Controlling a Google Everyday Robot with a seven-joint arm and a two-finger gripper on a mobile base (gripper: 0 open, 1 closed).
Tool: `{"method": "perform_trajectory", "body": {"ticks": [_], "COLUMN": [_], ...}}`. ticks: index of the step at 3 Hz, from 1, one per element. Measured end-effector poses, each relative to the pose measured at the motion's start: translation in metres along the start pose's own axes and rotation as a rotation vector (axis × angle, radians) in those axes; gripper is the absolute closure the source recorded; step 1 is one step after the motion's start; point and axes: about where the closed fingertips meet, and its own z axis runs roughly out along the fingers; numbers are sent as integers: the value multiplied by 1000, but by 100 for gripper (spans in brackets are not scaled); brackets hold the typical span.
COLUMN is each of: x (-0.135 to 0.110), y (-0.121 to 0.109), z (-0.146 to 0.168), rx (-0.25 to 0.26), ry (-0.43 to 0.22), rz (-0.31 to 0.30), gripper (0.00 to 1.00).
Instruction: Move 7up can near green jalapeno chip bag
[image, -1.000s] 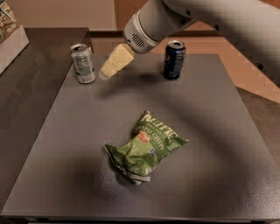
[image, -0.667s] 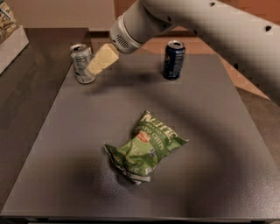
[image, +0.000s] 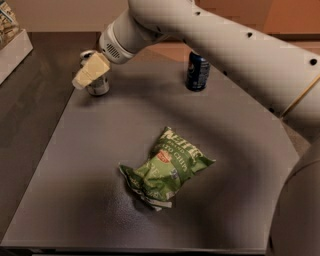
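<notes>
The 7up can (image: 98, 87) stands upright at the far left of the dark table (image: 75, 165); only its lower part and a bit of its silver top show. My gripper (image: 90, 70) hangs right in front of the can's upper half and covers it. The green jalapeno chip bag (image: 165, 170) lies wrinkled in the middle of the table, well to the front right of the can. My white arm (image: 215, 45) reaches in from the right across the back of the table.
A dark blue Pepsi can (image: 197, 72) stands at the back, partly behind my arm. A light box (image: 12, 42) sits at the far left beyond the table's edge. My arm's lower part (image: 300, 210) fills the right front corner.
My gripper has moved left from between the two cans to the 7up can and now covers its upper half. The cans and the bag have not moved.
</notes>
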Motion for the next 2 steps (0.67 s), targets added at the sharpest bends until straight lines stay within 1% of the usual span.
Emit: {"method": "perform_trajectory", "body": {"ticks": [1, 2], "x": [-1, 1], "y": [8, 11], "z": [23, 38], "rx": [-32, -42], "ry": [17, 37], "rz": [-6, -2], "gripper": [0, 0]}}
